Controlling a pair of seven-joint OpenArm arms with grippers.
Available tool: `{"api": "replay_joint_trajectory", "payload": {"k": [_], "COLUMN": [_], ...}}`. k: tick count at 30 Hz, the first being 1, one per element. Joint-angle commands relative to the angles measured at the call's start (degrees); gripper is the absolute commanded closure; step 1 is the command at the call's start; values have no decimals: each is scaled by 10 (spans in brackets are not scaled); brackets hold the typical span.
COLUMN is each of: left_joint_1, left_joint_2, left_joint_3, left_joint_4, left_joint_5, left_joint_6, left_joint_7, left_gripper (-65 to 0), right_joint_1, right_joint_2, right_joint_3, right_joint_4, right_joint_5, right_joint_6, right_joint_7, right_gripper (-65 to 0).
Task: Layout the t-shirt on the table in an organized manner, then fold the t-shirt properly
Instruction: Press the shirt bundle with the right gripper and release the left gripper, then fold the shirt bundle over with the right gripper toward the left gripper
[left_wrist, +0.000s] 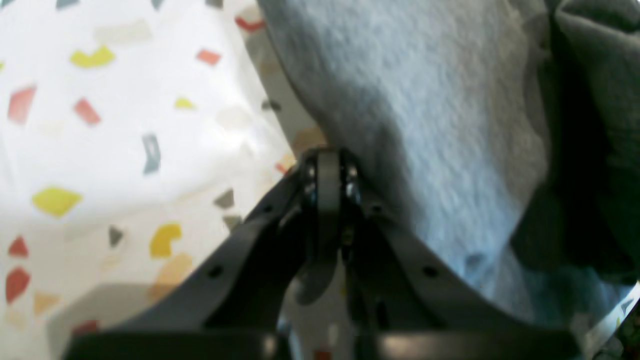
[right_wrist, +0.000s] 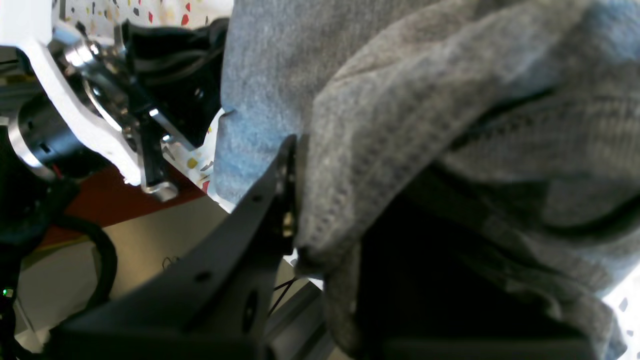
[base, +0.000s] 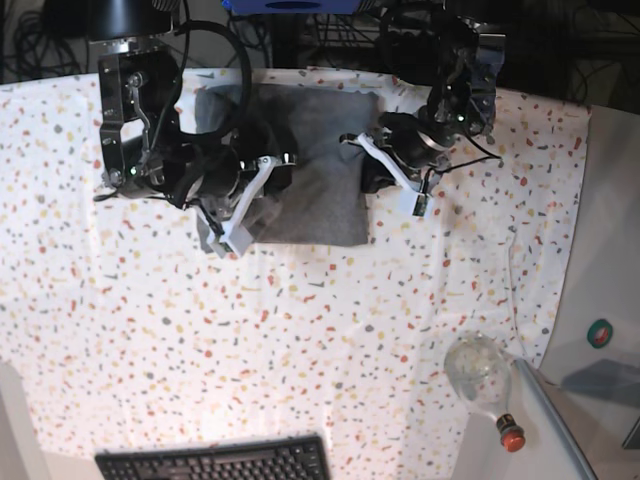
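Observation:
The heather-grey t-shirt (base: 310, 170) lies in a roughly square shape at the far middle of the speckled table (base: 300, 330). Its near-left corner is bunched up. My right gripper (base: 262, 180) is at the shirt's left side, shut on the t-shirt. In the right wrist view the fabric (right_wrist: 400, 125) drapes over the gripper (right_wrist: 300, 150) and hides one finger. My left gripper (base: 368, 180) is shut at the shirt's right edge. In the left wrist view its closed tips (left_wrist: 327, 165) touch the shirt (left_wrist: 425, 125), with the table cloth (left_wrist: 100, 150) to their left.
A clear bottle (base: 480, 375) with a red cap lies at the near right, half on a plain grey surface (base: 590, 300). A black keyboard (base: 215, 462) sits at the near edge. The left arm's white bracket (right_wrist: 90, 125) shows in the right wrist view.

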Motion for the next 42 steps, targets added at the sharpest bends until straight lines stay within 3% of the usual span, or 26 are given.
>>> {"api": "replay_joint_trajectory", "payload": {"k": [1, 4, 8, 11, 14, 17, 19, 26, 30, 35, 39, 42], "left_joint_1": [11, 40, 85, 110, 129, 141, 145, 140, 139, 139, 139, 139], "left_joint_2": [-14, -39, -45, -62, -71, -77, -77, -78, -77, -76, -78, -78], "left_joint_3": [-2, -24, -141, -228, -313, -383, -406, -415, -415, -415, -415, -415], "left_joint_4": [11, 47, 76, 87, 87, 82, 81, 77, 77, 77, 76, 76], "left_joint_5": [6, 0, -36, -53, -76, -87, -84, -84, -84, -84, -84, -84], "left_joint_6": [3, 3, 0, -29, -70, -100, -102, -102, -102, -102, -102, -102], "left_joint_7": [16, 16, 18, 18, 19, 19, 19, 19, 19, 19, 19, 19], "left_gripper": [0, 0, 0, 0, 0, 0, 0, 0, 0, 0, 0, 0], "right_joint_1": [7, 10, 11, 11, 6, 8, 11, 40, 62, 92, 124, 141], "right_joint_2": [-2, -3, -3, -2, -2, -2, -2, 7, 6, 2, 1, 6], "right_joint_3": [-1, -1, 0, -1, -3, -3, -6, -101, -135, -199, -291, -323], "right_joint_4": [6, 5, -6, -12, -10, -9, -10, -10, -11, -11, 3, 52], "right_joint_5": [13, 13, 13, 13, 13, 13, 12, 12, 12, 12, 15, 14], "right_joint_6": [0, 0, 0, 0, 0, 0, 0, -8, -80, -135, -222, -265], "right_joint_7": [10, 10, 10, 10, 10, 10, 10, 11, 11, 9, 10, 10], "right_gripper": [0, 0, -2, -197, -308, -308, -308, -306, -306, -306, -305, -305]}}
